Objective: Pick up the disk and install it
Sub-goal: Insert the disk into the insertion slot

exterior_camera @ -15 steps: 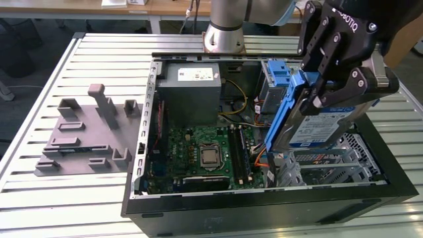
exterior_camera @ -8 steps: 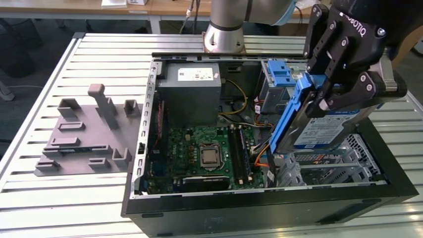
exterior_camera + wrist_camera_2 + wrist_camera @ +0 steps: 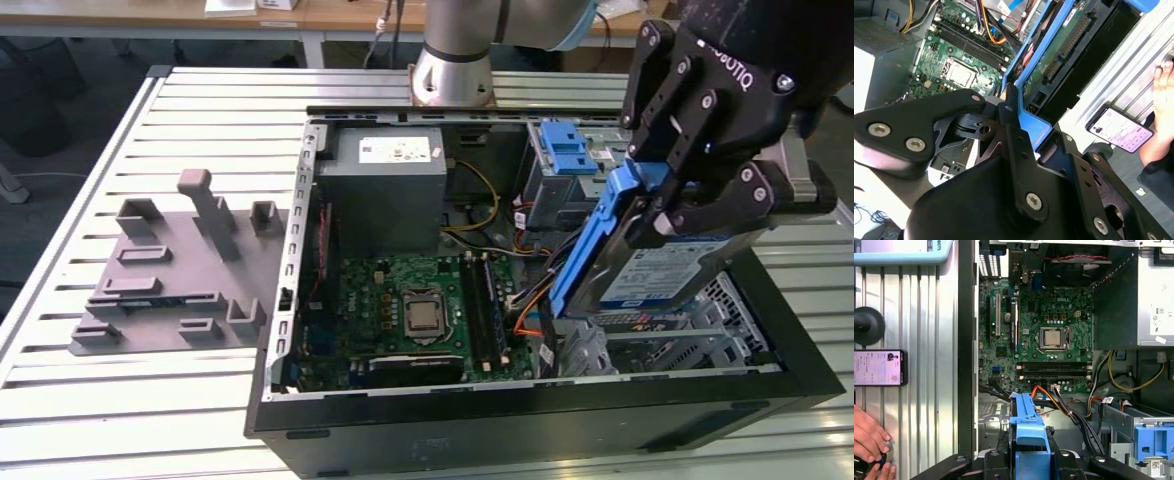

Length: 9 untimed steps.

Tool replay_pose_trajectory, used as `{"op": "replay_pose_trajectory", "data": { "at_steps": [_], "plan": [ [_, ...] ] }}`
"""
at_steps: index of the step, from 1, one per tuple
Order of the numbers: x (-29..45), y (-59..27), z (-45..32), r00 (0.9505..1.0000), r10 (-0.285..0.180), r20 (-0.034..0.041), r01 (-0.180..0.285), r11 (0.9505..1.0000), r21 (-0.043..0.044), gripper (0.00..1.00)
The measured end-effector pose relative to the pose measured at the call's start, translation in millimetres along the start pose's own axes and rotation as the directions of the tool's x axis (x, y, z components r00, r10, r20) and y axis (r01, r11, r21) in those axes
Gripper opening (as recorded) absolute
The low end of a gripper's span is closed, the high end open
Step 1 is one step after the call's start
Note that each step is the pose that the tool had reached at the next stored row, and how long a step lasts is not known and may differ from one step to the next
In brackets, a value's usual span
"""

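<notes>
Slatted metal table [image 3: 200, 110] beneath everything. On it, an open black computer case [image 3: 534, 425], innards exposed. Beside the case, toward the exterior view's left, a grey moulded holder [image 3: 174, 270] with upright posts.

Inside the case, a grey power supply box [image 3: 387, 190] with a white sticker against the far wall, and a green motherboard [image 3: 414, 310] flat on the floor.

Above the case's side at the exterior view's right, the black gripper [image 3: 667, 215], fingers closed tight on the disk [image 3: 661, 265]. Disk clamped by its upper part, hanging down from the fingers on edge and tilted, label toward the exterior camera, blue frame [image 3: 587, 250] along the edge at the exterior view's left. Lower end over the metal drive cage [image 3: 667, 340], apart from the motherboard.

In the first wrist view, a phone [image 3: 879, 367] flat on the table outside the case, and a hand [image 3: 869, 442] near it.
</notes>
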<state>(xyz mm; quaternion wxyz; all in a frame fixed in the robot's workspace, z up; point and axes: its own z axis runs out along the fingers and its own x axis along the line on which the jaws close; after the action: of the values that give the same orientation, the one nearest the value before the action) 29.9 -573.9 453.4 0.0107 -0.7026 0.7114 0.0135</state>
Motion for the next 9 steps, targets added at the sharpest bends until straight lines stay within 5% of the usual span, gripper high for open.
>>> {"op": "replay_pose_trajectory", "data": {
  "at_steps": [9],
  "plan": [
    [-0.1, -18.8, 2.4, 1.0, 0.0, 0.0001, 0.0, 1.0, -0.001, 0.36]
  ]
}}
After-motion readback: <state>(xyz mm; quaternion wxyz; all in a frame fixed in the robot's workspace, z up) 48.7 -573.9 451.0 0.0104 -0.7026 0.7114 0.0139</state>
